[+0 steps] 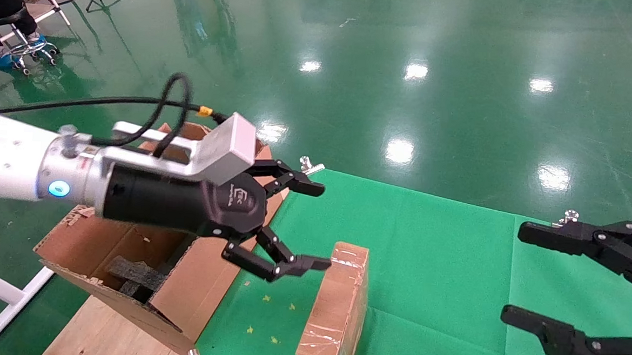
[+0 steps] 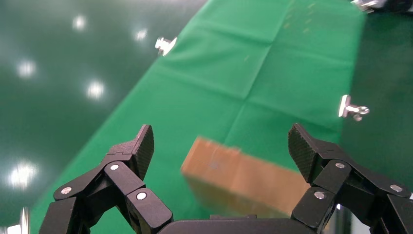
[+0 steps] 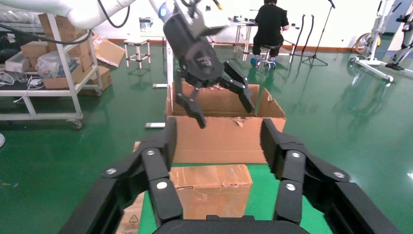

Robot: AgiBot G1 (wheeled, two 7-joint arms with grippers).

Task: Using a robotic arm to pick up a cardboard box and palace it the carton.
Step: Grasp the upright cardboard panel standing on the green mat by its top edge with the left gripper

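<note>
1. Bench (image 1: pixel 453 249): covered in green cloth held by metal clips at its edges; carries the cardboard box.
2. Carton (image 1: pixel 122 254): large, corrugated, flaps up and edges ragged, standing off the bench's left edge on a wooden board; black foam pieces (image 1: pixel 137 276) lie inside. No small box is seen inside it.
3. Robotic arm (image 1: pixel 19 159): the left arm, white with a silver wrist and a lit blue ring, reaching over the carton toward the bench. A logo marks the black pincer body; its lettering is too small to read.
4. Left pincer (image 1: pixel 313 226): fingers spread wide, empty, hanging above the bench's left edge, near the far end of the cardboard box and not touching it.
5. Right pincer (image 1: pixel 511 271): spread, empty, parked at the bench's right side.
6. Cardboard box (image 1: pixel 336 306): slim, brown, clear tape across its ends, lying near the bench's front-left corner; no print can be read on it.
7. Progress: judged early. The grasp, lift and placing into the carton all remain.
</note>
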